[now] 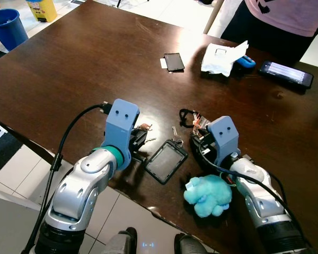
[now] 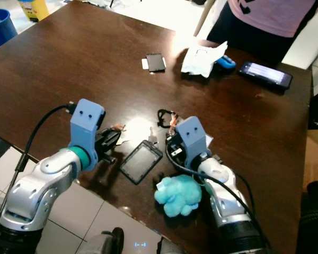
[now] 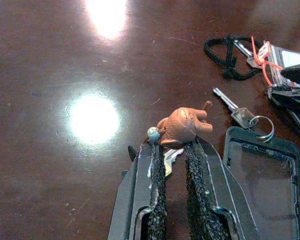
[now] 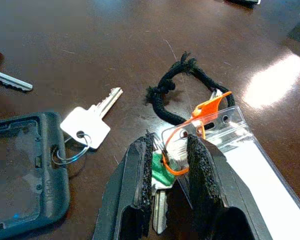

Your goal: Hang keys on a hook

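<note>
On the dark brown table (image 1: 69, 69), my left gripper (image 3: 175, 147) is shut on a small key set with a brown figure charm (image 3: 182, 126) that sticks out past the fingertips. My right gripper (image 4: 171, 145) is open around a key bunch (image 4: 162, 172) that carries a green key, an orange tag, a clear badge sleeve (image 4: 255, 165) and a black cord loop (image 4: 177, 85). Between the two grippers lies a black card holder (image 1: 166, 161). A silver key (image 4: 90, 122) hangs from it by a ring.
A teal plush toy (image 1: 208, 194) sits at the near table edge beside my right arm. Farther off are a small flat black piece (image 1: 174, 61), a white crumpled cloth (image 1: 221, 57), a blue object (image 1: 247, 62) and a lit phone (image 1: 285, 73). A person (image 1: 275, 16) stands behind the table. A blue bin (image 1: 8, 26) stands on the floor.
</note>
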### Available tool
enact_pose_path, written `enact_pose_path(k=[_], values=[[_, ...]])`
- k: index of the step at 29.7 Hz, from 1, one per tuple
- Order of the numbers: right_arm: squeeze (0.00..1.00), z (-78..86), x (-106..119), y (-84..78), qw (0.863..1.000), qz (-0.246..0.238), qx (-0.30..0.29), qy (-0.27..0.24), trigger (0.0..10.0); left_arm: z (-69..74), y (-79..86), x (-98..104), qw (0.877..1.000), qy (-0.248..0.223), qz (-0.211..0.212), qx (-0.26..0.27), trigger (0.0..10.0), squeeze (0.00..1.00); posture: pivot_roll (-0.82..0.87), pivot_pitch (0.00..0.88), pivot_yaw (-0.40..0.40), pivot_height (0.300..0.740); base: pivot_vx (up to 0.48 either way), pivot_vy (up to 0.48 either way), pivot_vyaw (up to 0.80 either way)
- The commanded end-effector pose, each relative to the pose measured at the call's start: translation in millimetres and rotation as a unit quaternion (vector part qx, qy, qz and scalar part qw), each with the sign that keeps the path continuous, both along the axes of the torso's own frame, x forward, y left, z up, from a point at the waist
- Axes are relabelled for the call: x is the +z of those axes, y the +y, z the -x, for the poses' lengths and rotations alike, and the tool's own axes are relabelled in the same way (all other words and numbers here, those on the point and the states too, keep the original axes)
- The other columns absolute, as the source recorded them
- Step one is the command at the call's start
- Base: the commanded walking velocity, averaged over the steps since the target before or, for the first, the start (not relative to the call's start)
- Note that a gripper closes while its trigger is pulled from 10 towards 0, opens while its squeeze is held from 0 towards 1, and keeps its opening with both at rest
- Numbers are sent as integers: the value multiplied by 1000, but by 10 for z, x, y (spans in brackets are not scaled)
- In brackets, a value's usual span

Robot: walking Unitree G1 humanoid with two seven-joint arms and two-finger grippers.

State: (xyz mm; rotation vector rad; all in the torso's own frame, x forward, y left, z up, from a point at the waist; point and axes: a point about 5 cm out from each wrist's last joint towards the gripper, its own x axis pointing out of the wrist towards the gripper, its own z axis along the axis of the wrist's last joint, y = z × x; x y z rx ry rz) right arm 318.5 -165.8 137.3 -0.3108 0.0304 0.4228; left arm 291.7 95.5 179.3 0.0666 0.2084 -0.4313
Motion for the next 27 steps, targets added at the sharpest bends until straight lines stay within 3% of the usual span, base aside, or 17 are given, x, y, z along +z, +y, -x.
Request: enact_pose_path(k=[1, 2, 3, 4, 5, 18, 21, 22, 23, 24, 26, 27], values=[[0, 16, -68, -36, 1000, 6, -7, 9, 10000, 22, 11, -47, 1000, 10, -4, 4, 10000, 0, 16, 162, 112, 740, 0, 0, 0], [0, 16, -68, -36, 1000, 6, -7, 9, 10000, 22, 11, -47, 1000, 10, -4, 4, 10000, 0, 16, 162, 112, 740, 0, 0, 0], [0, 16, -72, -35, 1000, 5, -7, 10, 4353, 24, 9, -49, 1000, 10, -4, 4, 10000, 0, 16, 165, 114, 740, 0, 0, 0], [0, 16, -72, -35, 1000, 5, -7, 10, 4353, 24, 9, -49, 1000, 10, -4, 4, 10000, 0, 16, 165, 114, 740, 0, 0, 0], [0, 15, -77, -28, 1000, 4, -7, 12, 78, 22, 8, -50, 1000, 11, -4, 4, 10000, 0, 16, 165, 114, 740, 0, 0, 0], [0, -1, -21, 12, 1000, -20, -4, 3, 0, 12, 29, -41, 1000, 11, -5, 9, 10000, 0, 22, 168, 117, 740, 0, 0, 0], [0, 1, 281, 63, 994, -99, 8, -45, 0, 14, 35, -41, 1000, 10, -5, 11, 10000, 0, 25, 168, 116, 740, 0, 0, 0], [0, 1, 281, 63, 994, -99, 8, -45, 0, 14, 35, -41, 1000, 10, -5, 11, 10000, 0, 25, 168, 116, 740, 0, 0, 0], [0, 15, 520, 86, 983, -166, 19, -75, 0, 15, 38, -40, 1000, 10, -5, 12, 10000, 0, 25, 166, 116, 740, 0, 0, 0], [0, 15, 520, 86, 983, -166, 19, -75, 0, 15, 38, -40, 1000, 10, -5, 12, 10000, 0, 25, 166, 116, 740, 0, 0, 0], [0, 70, 892, 96, 957, -261, 42, -122, 0, 13, 44, -38, 1000, 9, -5, 13, 10000, 0, 24, 164, 115, 740, 0, 0, 0], [0, 70, 892, 96, 957, -261, 42, -122, 0, 13, 44, -38, 1000, 9, -5, 13, 10000, 0, 24, 164, 115, 740, 0, 0, 0]])
